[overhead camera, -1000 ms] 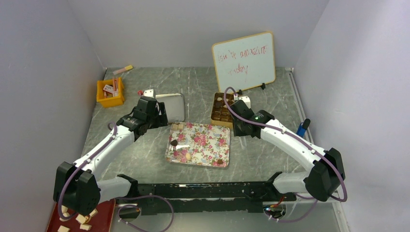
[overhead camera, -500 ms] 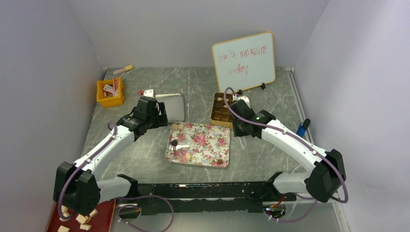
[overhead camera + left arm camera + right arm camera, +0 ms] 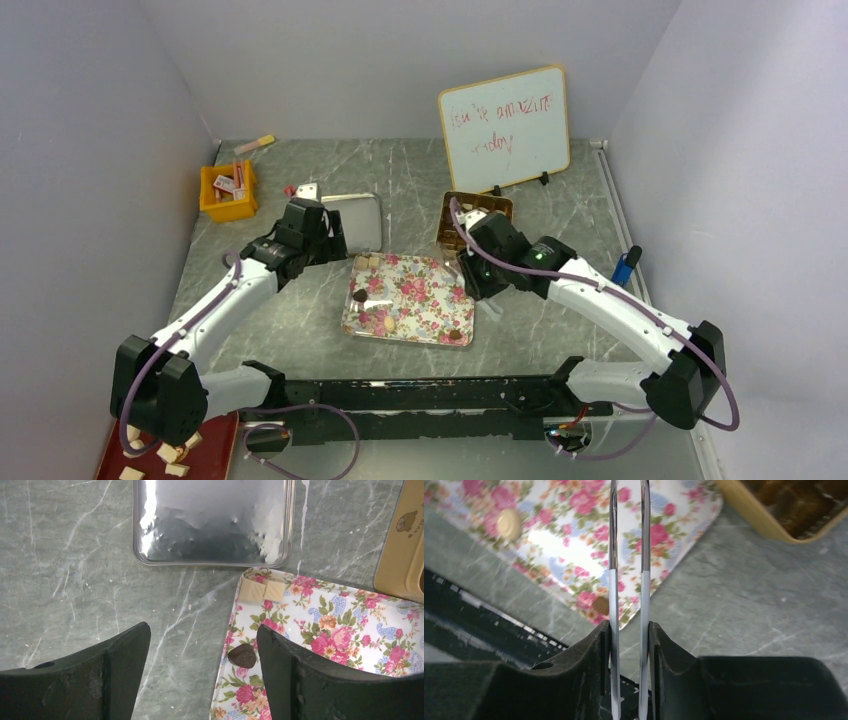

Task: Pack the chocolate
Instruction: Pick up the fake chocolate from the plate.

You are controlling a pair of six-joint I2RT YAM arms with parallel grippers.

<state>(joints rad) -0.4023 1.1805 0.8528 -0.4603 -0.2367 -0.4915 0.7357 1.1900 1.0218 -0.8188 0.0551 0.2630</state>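
Note:
The floral tray (image 3: pixel 430 300) lies mid-table with a few chocolate pieces on it: a dark one (image 3: pixel 358 295), a cream one (image 3: pixel 390 323), tan squares (image 3: pixel 367 262). My left gripper (image 3: pixel 335 240) hovers open at the tray's far-left corner. In the left wrist view the dark chocolate (image 3: pixel 242 656) sits just inside the right fingertip of the left gripper (image 3: pixel 200 635). My right gripper (image 3: pixel 478 275) is over the tray's right edge, shut on metal tongs (image 3: pixel 628 555). Their blades stand slightly apart with nothing seen between them, and the tips are out of frame. A brown piece (image 3: pixel 600 605) lies beside the blades.
A gold box (image 3: pixel 470 215) holding chocolates stands behind the tray's right corner. A silver tin lid (image 3: pixel 352 220) lies just behind the tray's left end. An orange bin (image 3: pixel 228 192), a whiteboard (image 3: pixel 505 128), a blue object (image 3: pixel 625 266) and a red tray (image 3: pixel 165 455) line the edges.
The right arm has swung left and nearer, from over the gold box to the floral tray's right edge, squeezing the tongs a little. The left arm has not moved.

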